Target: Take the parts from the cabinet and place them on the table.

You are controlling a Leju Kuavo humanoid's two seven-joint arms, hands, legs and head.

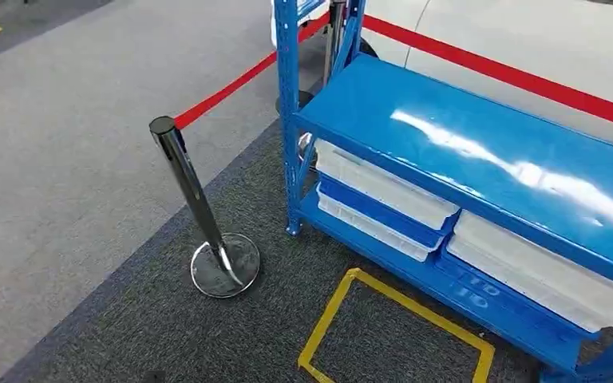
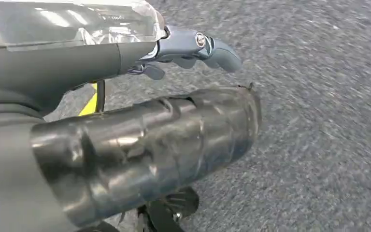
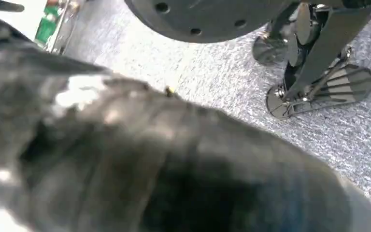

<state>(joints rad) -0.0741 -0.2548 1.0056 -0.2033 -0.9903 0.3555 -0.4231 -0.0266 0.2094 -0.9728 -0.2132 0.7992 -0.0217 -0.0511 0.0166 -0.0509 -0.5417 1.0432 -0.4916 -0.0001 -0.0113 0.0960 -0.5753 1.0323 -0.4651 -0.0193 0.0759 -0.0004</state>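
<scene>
Parts trays (image 1: 383, 195) sit on the blue cabinet's (image 1: 479, 152) lower shelf, ahead. We should square up at the yellow floor marking (image 1: 395, 335) first. Left hand (image 2: 193, 48) appears empty, fingers loosely curled; right hand's state we cannot tell.

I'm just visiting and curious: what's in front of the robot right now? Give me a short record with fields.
Cabinet: blue metal shelving rack, its glossy top bare
Bins: white trays stacked on the lower shelf; contents cannot be seen
Floor mark: yellow tape square on dark carpet in front of the rack
Barrier: chrome post with red belt, beside the rack's end
Left hand: hangs above the carpet, fingers curled, holding nothing visible
Right hand: too blurred to tell
</scene>
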